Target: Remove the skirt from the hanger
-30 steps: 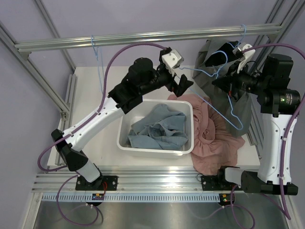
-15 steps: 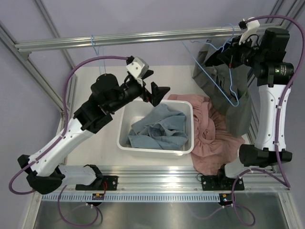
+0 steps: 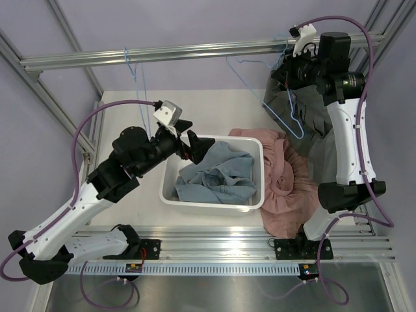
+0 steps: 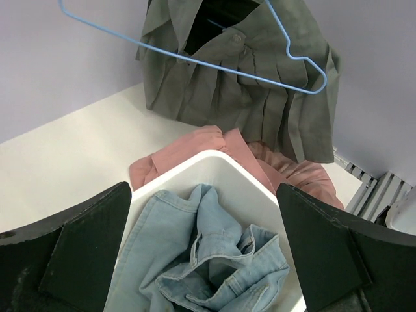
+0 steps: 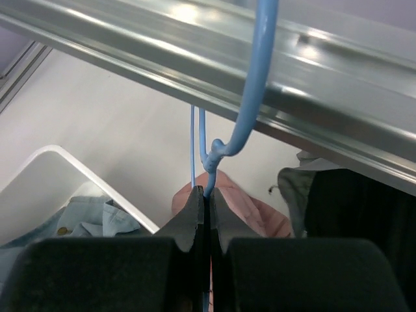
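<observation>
Pale lilac walls and an aluminium frame are seen around a white table (image 3: 130,117), with a rail (image 3: 162,55) carried across the back. At far left a spare blue hanger (image 3: 130,68) is hung from that rail. Next, the left gripper (image 4: 203,214) is held with its fingers spread wide and nothing between them, poised over a white bin (image 3: 214,207) in which crumpled denim (image 3: 218,174) is piled. Just beside the bin a pink garment (image 3: 292,195) is heaped on the table. At far right the grey skirt (image 4: 247,110) is found hanging below the rail, its pleats falling straight and its waistband gaping dark at the top. What it is held up by cannot be told. The wire hanger (image 5: 259,78) is pinched at its neck by the right gripper (image 5: 207,208), whose fingers are pressed together on it, and the hook is raised to the rail. The wire is seen crossing in front of the skirt and is judged bare, though this cannot be confirmed at the waistband. Trouble is expected chiefly from the thin pinch: the hanger could be swung or dropped if the hook is knocked against the rail. Its lower corner could also be snagged in the pleats, so that the skirt is dragged along.
</observation>
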